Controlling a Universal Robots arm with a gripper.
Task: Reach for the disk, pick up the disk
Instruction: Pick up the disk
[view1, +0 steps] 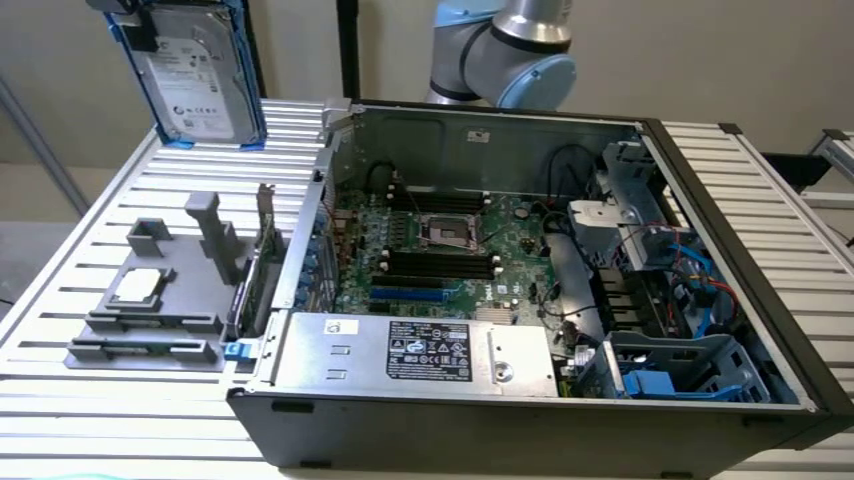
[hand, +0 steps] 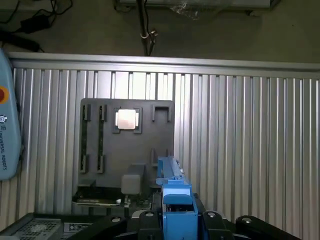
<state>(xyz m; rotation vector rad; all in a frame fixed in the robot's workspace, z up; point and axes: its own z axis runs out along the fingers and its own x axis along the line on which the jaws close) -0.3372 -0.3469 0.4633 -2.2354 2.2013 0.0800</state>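
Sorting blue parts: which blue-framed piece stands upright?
The disk: silver labelled drive in blue rails, upright outside the case at the exterior view's left. The blue drive cage lies inside the case.

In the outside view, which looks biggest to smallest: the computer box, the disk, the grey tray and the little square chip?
Biggest: computer box.
Next: grey tray and disk, looking nearly alike, and the disk's top is cut off, so I won't rank them.
Smallest: chip.

disk top cropped, label print illegible
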